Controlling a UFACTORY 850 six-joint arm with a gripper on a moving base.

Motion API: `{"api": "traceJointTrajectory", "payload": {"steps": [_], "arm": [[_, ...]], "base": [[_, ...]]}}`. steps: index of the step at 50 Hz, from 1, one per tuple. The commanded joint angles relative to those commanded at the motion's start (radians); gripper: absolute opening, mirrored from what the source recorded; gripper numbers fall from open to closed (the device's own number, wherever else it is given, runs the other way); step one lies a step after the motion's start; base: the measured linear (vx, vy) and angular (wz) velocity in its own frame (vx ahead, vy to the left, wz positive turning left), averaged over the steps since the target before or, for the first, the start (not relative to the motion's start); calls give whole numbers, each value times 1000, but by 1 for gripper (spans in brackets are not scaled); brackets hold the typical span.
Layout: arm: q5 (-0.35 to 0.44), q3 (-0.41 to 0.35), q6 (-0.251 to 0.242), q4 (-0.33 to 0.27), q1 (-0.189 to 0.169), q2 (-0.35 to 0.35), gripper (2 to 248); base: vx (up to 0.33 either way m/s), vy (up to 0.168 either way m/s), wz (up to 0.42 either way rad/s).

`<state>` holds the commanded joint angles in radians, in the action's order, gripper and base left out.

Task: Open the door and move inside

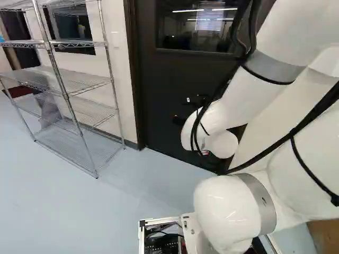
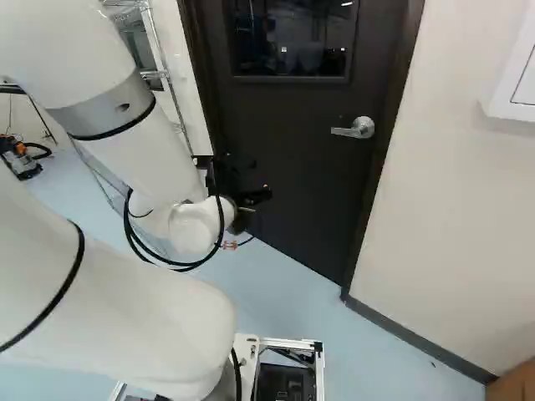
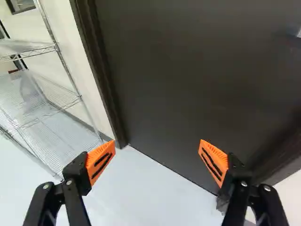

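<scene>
The dark door [image 2: 288, 159] stands shut in its frame [image 2: 386, 142], around twelve to one o'clock in the right base view, with its upper edge cut off. The door's window [image 2: 290, 38] is cut off too, and what shows in the glass is too dim to name. The silver lever handle [image 2: 362, 128] sits at two o'clock in the right base view; in the left base view it is hidden behind the white arm [image 1: 241, 98].

The gripper [image 2: 257, 179] is in front of the door, and the handle lies at two o'clock from it, apart. In the left base view the arm and its cables [image 1: 209, 103] cover much of it. In the wrist view the gripper [image 3: 157, 143] is spread wide, its orange pads [image 3: 214, 162] well apart, with door and pale floor [image 3: 141, 188] seen beyond the gap. A scrap of silver, at two o'clock from the gripper, is cut off; I cannot tell what it belongs to.

A wire rack [image 1: 74, 76] stands at ten o'clock in the left base view, just beside the wall [image 1: 119, 79], its upper part cut off. Something grey and see-through on it [image 1: 47, 106] is hard to make out. The right base view shows only slivers of the rack behind the arm. There, a white wall panel [image 2: 501, 96] at two o'clock, a brown box [image 2: 512, 386] at four and a machine with a hose [image 2: 21, 159] at nine are all partly cut off.
</scene>
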<state>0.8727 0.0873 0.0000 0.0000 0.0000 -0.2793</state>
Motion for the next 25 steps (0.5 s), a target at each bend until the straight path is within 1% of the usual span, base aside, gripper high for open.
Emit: {"api": "traceJointTrajectory", "payload": {"steps": [4, 8, 25], "arm": [[0, 0, 0, 0, 0, 0, 247], [0, 0, 0, 0, 0, 0, 247], [0, 6, 0, 0, 0, 8, 247]], "base": [[174, 9, -41], [82, -1, -27], [-1, -1, -1]]}}
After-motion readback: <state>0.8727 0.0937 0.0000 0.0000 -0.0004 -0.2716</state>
